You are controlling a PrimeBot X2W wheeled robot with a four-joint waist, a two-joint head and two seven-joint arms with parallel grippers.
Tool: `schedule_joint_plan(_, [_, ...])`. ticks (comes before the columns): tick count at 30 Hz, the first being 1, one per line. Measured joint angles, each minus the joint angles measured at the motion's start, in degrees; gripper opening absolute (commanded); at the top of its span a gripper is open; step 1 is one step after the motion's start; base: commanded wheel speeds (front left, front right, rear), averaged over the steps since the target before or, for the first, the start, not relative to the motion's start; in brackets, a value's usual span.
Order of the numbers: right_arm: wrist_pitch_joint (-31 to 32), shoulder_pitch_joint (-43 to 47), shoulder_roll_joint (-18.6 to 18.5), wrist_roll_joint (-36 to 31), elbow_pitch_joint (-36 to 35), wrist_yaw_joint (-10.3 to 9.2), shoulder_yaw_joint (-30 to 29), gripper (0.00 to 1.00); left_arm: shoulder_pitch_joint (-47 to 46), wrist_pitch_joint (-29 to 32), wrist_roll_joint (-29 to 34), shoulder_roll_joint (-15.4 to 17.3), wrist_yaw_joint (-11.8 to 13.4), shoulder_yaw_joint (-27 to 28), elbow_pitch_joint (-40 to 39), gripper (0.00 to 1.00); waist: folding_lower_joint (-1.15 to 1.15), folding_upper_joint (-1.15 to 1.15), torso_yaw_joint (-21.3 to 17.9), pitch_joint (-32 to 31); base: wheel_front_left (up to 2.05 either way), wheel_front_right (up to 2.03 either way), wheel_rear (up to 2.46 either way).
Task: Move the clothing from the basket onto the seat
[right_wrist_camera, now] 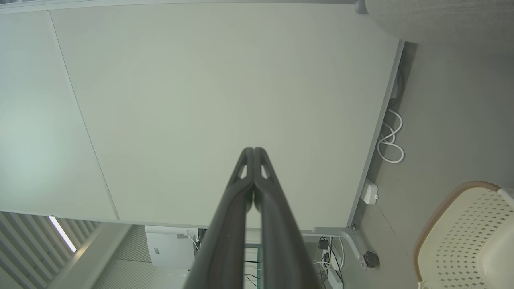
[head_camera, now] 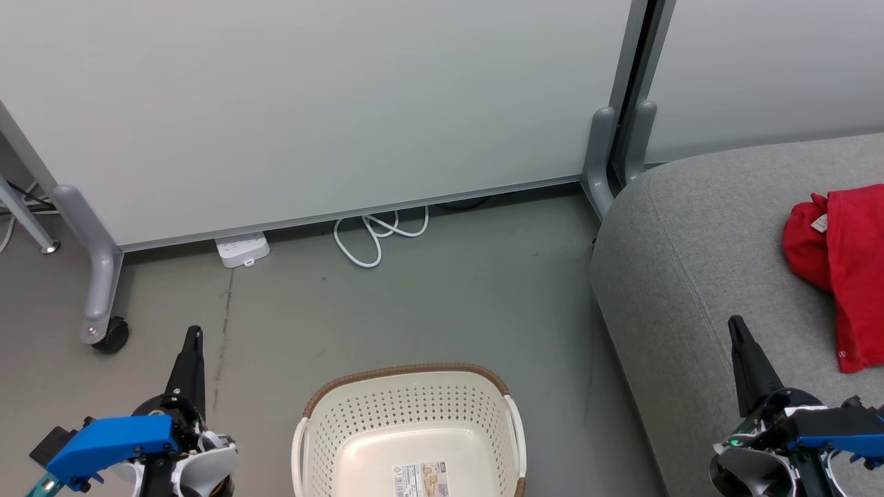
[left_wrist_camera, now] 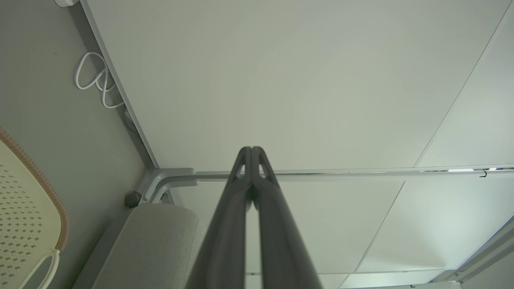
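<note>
The cream perforated basket (head_camera: 411,407) with its brown rim stands on the floor at the bottom middle, holding nothing but a label on its base; its edge also shows in the left wrist view (left_wrist_camera: 24,208) and the right wrist view (right_wrist_camera: 461,237). Red clothing (head_camera: 846,266) lies on the grey seat (head_camera: 697,276) at the far right. My left gripper (head_camera: 195,333) is shut and empty, left of the basket. My right gripper (head_camera: 736,322) is shut and empty above the seat's front part. Both pairs of fingertips (left_wrist_camera: 251,150) (right_wrist_camera: 253,151) touch.
A pale partition wall (head_camera: 311,103) on grey wheeled legs (head_camera: 97,276) runs along the back. A white power strip (head_camera: 242,250) and a looped white cable (head_camera: 376,238) lie on the grey floor at its foot. Open floor separates the basket from the wall.
</note>
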Motion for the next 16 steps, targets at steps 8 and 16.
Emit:
schedule_joint_plan(8, [0.00,-0.04,0.00,0.00,0.00,0.00,0.00,0.00,0.00,0.00,0.00,0.00,0.00,0.01,-0.01,0.00,0.00,0.00,0.00,0.00,0.00,0.00,0.00])
schedule_joint_plan(16, [0.01,-0.08,-0.01,0.00,0.00,0.00,0.00,0.00,0.00,0.00,0.00,0.00,0.00,0.01,-0.01,0.00,0.00,0.00,0.00,0.00,0.00,0.00,0.00])
